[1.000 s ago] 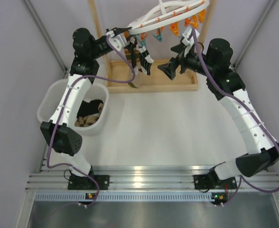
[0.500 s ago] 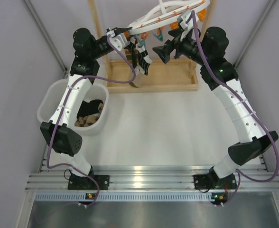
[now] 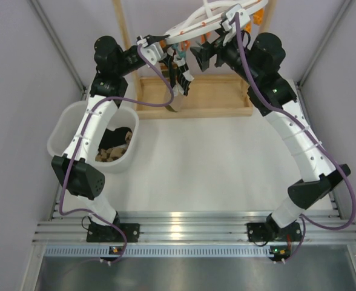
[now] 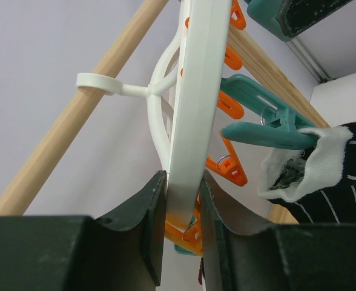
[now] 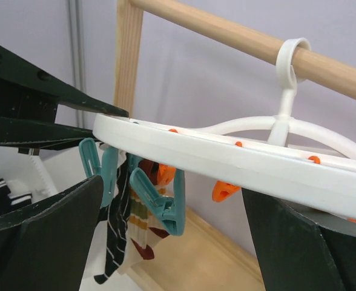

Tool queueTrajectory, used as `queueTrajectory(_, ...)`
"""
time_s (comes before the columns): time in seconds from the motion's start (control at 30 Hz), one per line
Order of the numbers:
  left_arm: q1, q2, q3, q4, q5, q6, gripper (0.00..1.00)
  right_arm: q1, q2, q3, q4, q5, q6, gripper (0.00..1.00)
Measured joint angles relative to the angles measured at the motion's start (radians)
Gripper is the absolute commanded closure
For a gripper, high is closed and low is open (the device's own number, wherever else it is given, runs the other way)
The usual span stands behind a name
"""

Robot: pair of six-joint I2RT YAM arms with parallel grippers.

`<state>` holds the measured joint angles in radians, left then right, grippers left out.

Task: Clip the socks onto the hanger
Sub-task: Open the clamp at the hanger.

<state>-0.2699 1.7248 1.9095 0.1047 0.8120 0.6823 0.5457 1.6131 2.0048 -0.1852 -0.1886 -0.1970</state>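
Observation:
The white oval hanger (image 3: 209, 17) hangs by its hook from the wooden bar (image 5: 226, 27), with orange and teal clips under it. My left gripper (image 4: 183, 200) is shut on the hanger's rim (image 4: 196, 91) at its left end. Two socks (image 3: 182, 76) are clipped there and hang down: a black one with thin white stripes (image 5: 120, 242) and a light one with coloured bands (image 5: 143, 233). My right gripper (image 5: 172, 194) is open just under the rim (image 5: 226, 154). A free teal clip (image 5: 166, 203) dangles between its fingers, touching neither.
A white tub (image 3: 66, 124) at the left holds more socks (image 3: 114, 145). The wooden stand's base (image 3: 217, 100) lies under the hanger, with an upright post (image 3: 125, 36) at its left. Grey walls close in on both sides.
My right arm has moved up, bringing its open gripper from below the hanger to just under its rim by the teal clip. The left gripper has kept its hold.

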Motion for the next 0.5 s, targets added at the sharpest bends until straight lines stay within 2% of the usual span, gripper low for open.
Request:
queueTrajectory(0.27,-0.004,-0.002,0.000,0.001,-0.005,-0.004,0.93,0.029,0.027,0.033,0.004,0.131,-0.038,0.05)
queueTrajectory(0.5,-0.005,-0.002,0.000,0.003,-0.007,-0.014,0.93,0.051,0.030,0.008,0.065,0.203,-0.058,0.11)
